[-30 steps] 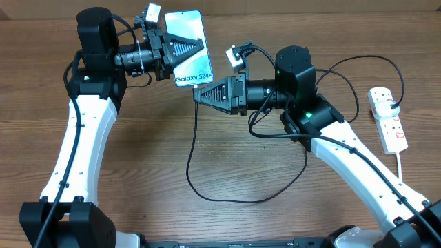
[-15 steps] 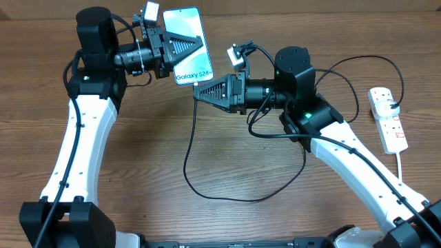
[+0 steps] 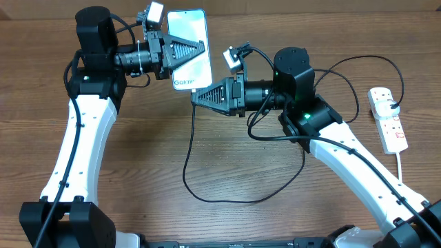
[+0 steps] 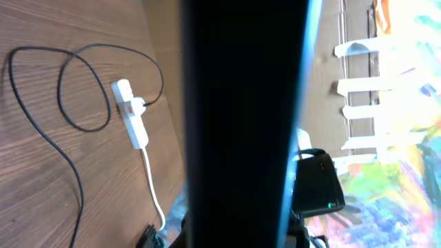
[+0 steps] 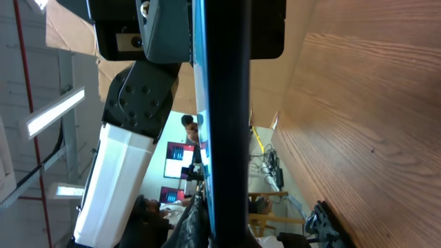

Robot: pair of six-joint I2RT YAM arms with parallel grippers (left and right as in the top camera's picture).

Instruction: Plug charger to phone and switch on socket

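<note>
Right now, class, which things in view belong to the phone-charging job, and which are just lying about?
Job: phone; charger; socket.

Lying about: cardboard at the back; tape strips on it.

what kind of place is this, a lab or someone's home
Probably a robotics lab or workshop: a left arm and right arm mounted at a wooden table, taped cardboard walling one side, and lit monitors and a strip light beyond in the right wrist view.
</note>
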